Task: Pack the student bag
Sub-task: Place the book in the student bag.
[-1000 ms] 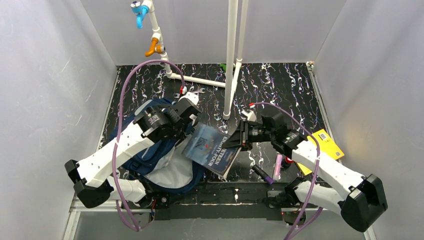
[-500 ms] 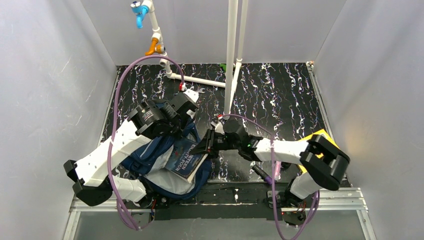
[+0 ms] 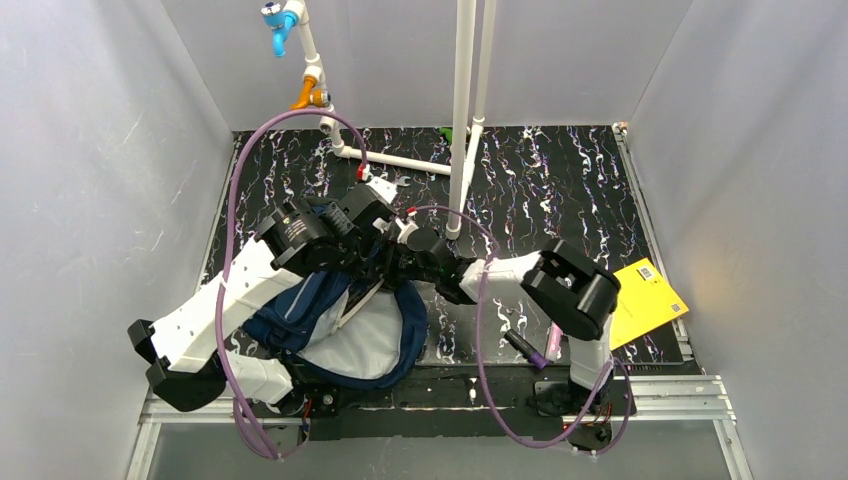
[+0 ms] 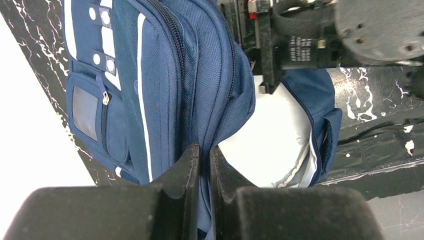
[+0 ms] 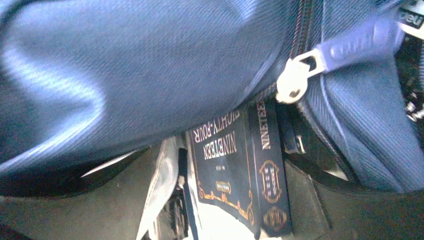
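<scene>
The student bag (image 3: 300,312) is a navy backpack lying at the near left, its mouth held open so the pale lining (image 3: 368,340) shows. My left gripper (image 4: 205,150) is shut on the fabric edge of the bag (image 4: 165,85) beside the zip. My right gripper (image 3: 402,262) reaches into the bag's mouth from the right. In the right wrist view a dark blue book (image 5: 227,170) with gold lettering sits inside the bag (image 5: 125,65). My right gripper (image 5: 225,167) is open around it, fingers wide apart, with lining showing between the left one and the book.
A yellow booklet (image 3: 645,300), a purple marker (image 3: 554,335) and a dark pen (image 3: 525,348) lie at the near right. A white pipe stand (image 3: 462,120) rises mid-table, with a pipe (image 3: 390,160) along the floor. The bag's zip pull (image 5: 292,82) hangs above the book.
My right arm has carried the book leftward from above the table into the bag's mouth and its jaws have opened. The left gripper has kept its hold on the bag's edge.
</scene>
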Available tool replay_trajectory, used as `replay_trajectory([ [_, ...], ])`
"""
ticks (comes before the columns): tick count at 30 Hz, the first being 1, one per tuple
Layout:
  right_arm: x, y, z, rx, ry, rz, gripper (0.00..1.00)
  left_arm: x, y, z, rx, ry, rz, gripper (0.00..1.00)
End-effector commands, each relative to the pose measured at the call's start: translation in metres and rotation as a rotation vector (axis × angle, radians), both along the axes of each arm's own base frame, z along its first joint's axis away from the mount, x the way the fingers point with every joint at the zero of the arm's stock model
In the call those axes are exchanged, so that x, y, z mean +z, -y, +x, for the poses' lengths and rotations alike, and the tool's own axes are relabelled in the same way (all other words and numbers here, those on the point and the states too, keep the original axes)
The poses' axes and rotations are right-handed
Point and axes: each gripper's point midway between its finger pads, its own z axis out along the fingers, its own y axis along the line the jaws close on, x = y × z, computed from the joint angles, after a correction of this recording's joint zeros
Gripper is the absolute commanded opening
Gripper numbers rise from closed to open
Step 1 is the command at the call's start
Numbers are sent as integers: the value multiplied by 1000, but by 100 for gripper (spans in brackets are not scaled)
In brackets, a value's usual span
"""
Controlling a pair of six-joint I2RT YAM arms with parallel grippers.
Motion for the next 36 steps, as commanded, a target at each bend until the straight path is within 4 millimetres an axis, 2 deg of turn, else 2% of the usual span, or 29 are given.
replay_trajectory([
  [1,10,29,-7,33,126,-139,91,19,-1,-2,1,79,-99,0],
  [8,-13,76,-46,80,71,-258,92,15,-5,-5,11,81,-106,0],
  [10,-8,74,-55,101,76,-229,81,14,-5,-6,10,76,-104,0],
  [13,-4,57,-58,135,92,-178,61,13,-4,-6,5,72,-100,0],
  [15,1,40,-51,143,120,-139,53,11,-3,-6,3,66,-100,0],
  [17,5,23,-38,144,170,-131,40,9,-2,-7,4,55,-106,0],
  [19,8,7,-31,161,199,-117,17,4,-1,-8,10,50,-111,0],
  [20,7,4,-28,161,202,-127,12,-3,-2,-9,14,41,-101,0],
  [22,3,15,-29,147,191,-178,10,-13,-3,-9,28,39,-93,0],
  [23,1,26,-33,141,186,-209,13,-19,-5,-9,36,35,-86,0],
  [25,5,62,-45,132,202,-291,26,-30,-6,-8,50,34,-73,0],
  [26,-4,86,-53,137,191,-386,35,-35,-7,-8,55,32,-70,0],
  [28,-3,132,-62,117,217,-523,48,-46,-8,-6,74,32,-53,0],
  [30,0,179,-63,58,255,-641,59,-55,-10,-4,94,30,-32,0],
  [32,6,229,-54,-42,252,-746,72,-64,-13,-4,114,19,-6,0],
  [34,9,283,-37,-174,221,-829,94,-70,-11,-6,122,4,-8,0],
  [36,11,338,-11,-338,156,-887,98,-77,-7,-8,116,-16,-25,0],
])
